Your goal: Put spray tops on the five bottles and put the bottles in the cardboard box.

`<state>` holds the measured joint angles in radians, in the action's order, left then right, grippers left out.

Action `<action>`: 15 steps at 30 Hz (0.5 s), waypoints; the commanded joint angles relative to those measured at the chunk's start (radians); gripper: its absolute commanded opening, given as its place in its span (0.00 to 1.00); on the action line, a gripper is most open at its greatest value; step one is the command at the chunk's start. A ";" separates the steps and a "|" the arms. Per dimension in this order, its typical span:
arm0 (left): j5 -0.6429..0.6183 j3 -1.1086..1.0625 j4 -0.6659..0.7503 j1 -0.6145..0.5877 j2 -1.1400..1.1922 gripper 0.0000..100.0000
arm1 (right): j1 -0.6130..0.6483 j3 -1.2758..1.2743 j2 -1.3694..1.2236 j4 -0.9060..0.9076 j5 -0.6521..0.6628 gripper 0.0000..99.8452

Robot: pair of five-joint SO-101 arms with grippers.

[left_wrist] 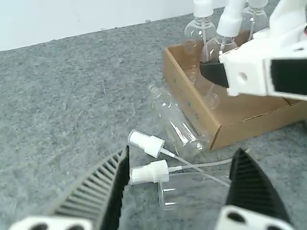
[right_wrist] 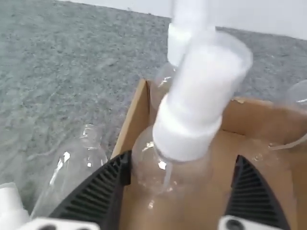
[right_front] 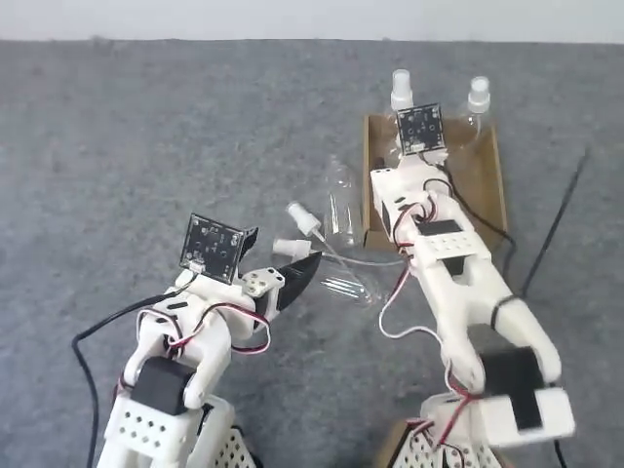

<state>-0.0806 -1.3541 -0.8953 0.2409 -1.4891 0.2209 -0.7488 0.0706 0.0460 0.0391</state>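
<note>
Table: we see a grey, felt-like table surface (right_front: 146, 127) spread under everything.
Box: the shallow brown cardboard box (right_front: 485, 166) sits in the upper right of the high view, with the right arm stretched over it.
Right gripper: the right gripper (right_wrist: 182, 160) hangs inside the box with its black jaws spread wide. A capped bottle stands between them, and we see a gap on one side.
Left gripper: the left gripper (left_wrist: 182, 153) is in the lower left of the high view. Its ribbed black jaws are parted and empty, pointing towards the loose parts at centre frame.
Capped bottles: three clear plastic bottles with white spray tops (left_wrist: 201, 28) stand upright in the box – the one between the jaws (right_wrist: 172, 182) is among them.
Open bottles: one clear uncapped bottle (right_front: 341, 200) lies just beside the box's left wall. A second clear bottle (right_front: 356, 283) lies below it, at centre frame.
Spray tops: two loose white spray tops with thin dip tubes (right_front: 304, 219) (right_front: 292, 247) lie on the table just left of the open bottles – near the left gripper's jaws.
</note>
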 commanded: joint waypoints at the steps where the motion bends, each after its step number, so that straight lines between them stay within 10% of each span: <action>1: 0.006 0.010 0.006 -0.006 -0.018 0.31 | 0.007 0.060 0.220 0.191 -0.002 0.26; 15: -0.003 0.056 0.009 -0.193 -0.018 0.26 | 0.183 0.236 0.524 0.941 -0.012 0.26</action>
<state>-0.0806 -1.3541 -0.8953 0.1166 -1.4891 0.2946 -0.6091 0.5278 0.7748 0.0391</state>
